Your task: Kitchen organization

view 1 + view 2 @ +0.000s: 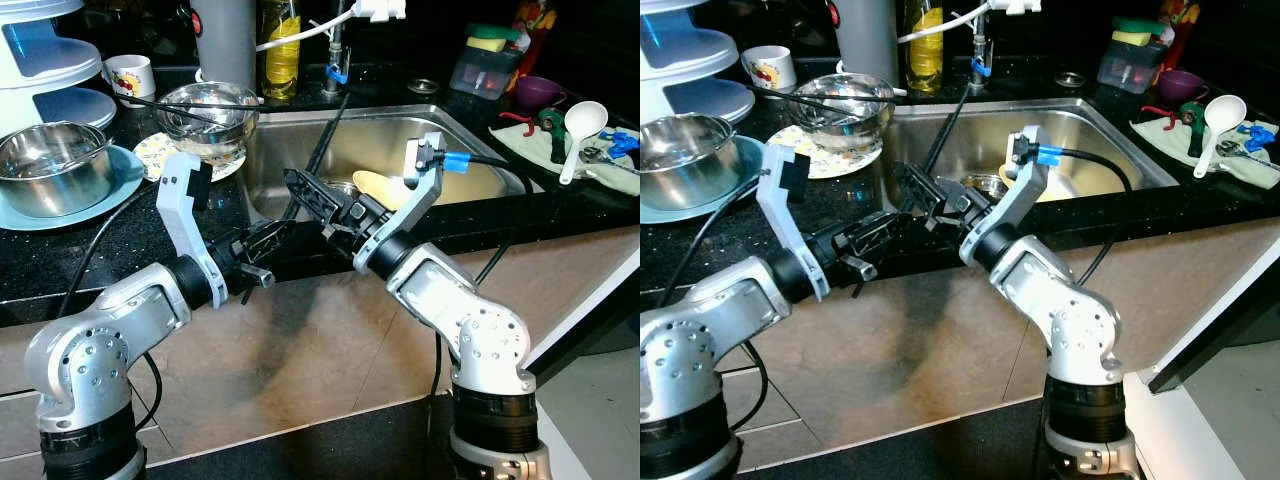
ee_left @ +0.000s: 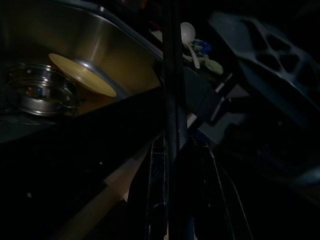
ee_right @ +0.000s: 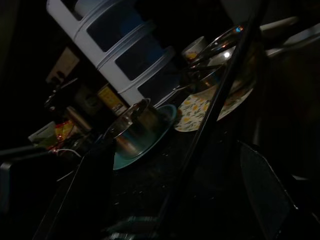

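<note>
A pair of thin black chopsticks slants from the tap down over the steel sink. My left gripper hangs before the counter's front edge, shut on the chopsticks' lower ends; the left wrist view has the chopsticks running straight out between its fingers. My right gripper sits just above it at the sink's near rim, open, and the chopsticks pass between its spread fingers. A yellow plate and a small steel bowl lie in the sink.
On the black counter to the left are a steel bowl on a blue plate, a bowl on a floral plate, a mug and a white tiered rack. To the right lie a white ladle and a purple cup.
</note>
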Controlling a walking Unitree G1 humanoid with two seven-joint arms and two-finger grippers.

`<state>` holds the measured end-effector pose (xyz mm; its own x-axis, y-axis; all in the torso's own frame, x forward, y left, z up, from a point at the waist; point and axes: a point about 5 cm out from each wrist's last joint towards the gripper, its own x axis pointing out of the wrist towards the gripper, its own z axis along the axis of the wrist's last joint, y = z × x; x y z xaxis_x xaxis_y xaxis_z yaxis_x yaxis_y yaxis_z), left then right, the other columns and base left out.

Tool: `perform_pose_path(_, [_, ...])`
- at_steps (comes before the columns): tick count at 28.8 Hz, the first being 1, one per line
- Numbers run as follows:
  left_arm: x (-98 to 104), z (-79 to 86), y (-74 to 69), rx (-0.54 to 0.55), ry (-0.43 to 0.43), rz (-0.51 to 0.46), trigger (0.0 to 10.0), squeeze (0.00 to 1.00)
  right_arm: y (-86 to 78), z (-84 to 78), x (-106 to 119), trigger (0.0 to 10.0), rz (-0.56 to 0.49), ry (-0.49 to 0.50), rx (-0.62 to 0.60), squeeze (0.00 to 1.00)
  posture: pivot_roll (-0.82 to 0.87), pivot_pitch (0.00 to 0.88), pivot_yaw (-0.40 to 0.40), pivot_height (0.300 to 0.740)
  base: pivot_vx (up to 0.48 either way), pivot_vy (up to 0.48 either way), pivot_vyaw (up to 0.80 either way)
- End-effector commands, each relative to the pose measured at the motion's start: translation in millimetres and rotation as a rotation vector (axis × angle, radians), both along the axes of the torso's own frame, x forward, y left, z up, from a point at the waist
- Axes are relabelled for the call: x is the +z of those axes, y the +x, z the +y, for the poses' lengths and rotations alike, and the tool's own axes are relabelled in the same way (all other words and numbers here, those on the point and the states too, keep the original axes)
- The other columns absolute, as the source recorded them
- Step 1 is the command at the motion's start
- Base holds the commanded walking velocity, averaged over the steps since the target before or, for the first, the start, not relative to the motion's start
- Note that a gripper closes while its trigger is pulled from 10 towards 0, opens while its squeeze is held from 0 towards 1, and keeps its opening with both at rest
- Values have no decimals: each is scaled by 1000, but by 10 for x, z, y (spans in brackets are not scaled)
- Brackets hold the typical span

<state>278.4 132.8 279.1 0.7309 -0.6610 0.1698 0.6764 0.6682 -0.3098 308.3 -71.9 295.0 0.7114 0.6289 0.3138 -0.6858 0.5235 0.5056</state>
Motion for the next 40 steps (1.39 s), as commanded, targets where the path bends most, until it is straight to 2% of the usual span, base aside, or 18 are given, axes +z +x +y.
perform_pose_path(1, [-8, 0, -43, -15, 15, 2, 0, 0, 45, -47, -1, 10000, 13, -4, -39, 0, -31, 150, -54, 740, 0, 0, 0])
perform_pose_path(9, [-23, 13, -63, -18, 23, 15, 0, 0, 84, -100, 2, 10000, 34, 32, -54, 0, -28, 153, -54, 740, 0, 0, 0])
perform_pose_path(10, [-41, 7, -58, -11, 26, 26, 0, 0, 93, -116, 10, 0, 41, 58, -57, 0, -28, 153, -54, 740, 0, 0, 0])
perform_pose_path(18, [-64, -39, -78, -40, 21, 44, 0, 0, 89, -115, 4, 0, 42, 66, -40, 0, -27, 156, -52, 740, 0, 0, 0])
perform_pose_path(20, [-66, -59, -88, -53, 21, 45, 0, 0, 89, -111, -5, 1059, 45, 62, -37, 0, -28, 156, -52, 740, 0, 0, 0])
perform_pose_path(21, [-68, -69, -93, -58, 21, 45, 0, 0, 86, -107, -13, 8196, 45, 52, -36, 0, -28, 156, -52, 740, 0, 0, 0])
perform_pose_path(22, [-68, -80, -96, -62, 21, 45, 0, 0, 84, -103, -19, 8196, 45, 41, -34, 0, -28, 157, -52, 740, 0, 0, 0])
perform_pose_path(24, [-66, -82, -95, -61, 20, 46, 0, 0, 84, -102, -22, 10000, 46, 38, -32, 0, -28, 157, -52, 740, 0, 0, 0])
perform_pose_path(25, [-64, -90, -98, -67, 15, 46, 0, 0, 74, -98, -22, 10000, 47, 50, -15, 318, -28, 157, -52, 740, 0, 0, 0])
perform_pose_path(26, [-61, -97, -102, -72, 15, 46, 0, 0, 70, -96, -20, 10000, 52, 64, -7, 1000, -28, 156, -51, 740, 0, 0, 0])
perform_pose_path(32, [-59, -121, -111, -88, 12, 48, 0, 0, 61, -71, -4, 10000, 42, 44, 4, 1000, -30, 155, -47, 740, 0, 0, 0])
perform_pose_path(33, [-61, -121, -112, -88, 13, 49, 0, 0, 61, -71, -6, 10000, 44, 43, 3, 196, -30, 157, -47, 740, 0, 0, 0])
perform_pose_path(34, [-60, -120, -112, -87, 13, 49, 0, 0, 61, -71, -7, 10000, 46, 46, 3, 0, -30, 156, -49, 740, 0, 0, 0])
perform_pose_path(35, [-60, -120, -113, -86, 14, 49, 0, 0, 60, -71, -8, 10000, 48, 48, 4, 0, -30, 156, -49, 740, 0, 0, 0])
perform_pose_path(36, [-59, -118, -111, -84, 14, 49, 0, 0, 61, -73, -9, 4784, 50, 54, 5, 0, -30, 157, -50, 740, 0, 0, 0])
perform_pose_path(38, [-57, -117, -110, -82, 13, 50, 0, 0, 62, -75, -9, 4784, 53, 61, 5, 0, -30, 157, -50, 740, 0, 0, 0])
perform_pose_path(39, [-57, -117, -109, -81, 14, 50, 0, 0, 61, -78, -7, 0, 52, 66, 6, 0, -30, 154, -50, 740, 0, 0, 0])
perform_pose_path(40, [-57, -117, -110, -81, 14, 50, 0, 0, 59, -80, -6, 0, 52, 71, 8, 0, -30, 153, -49, 740, 0, 0, 0])
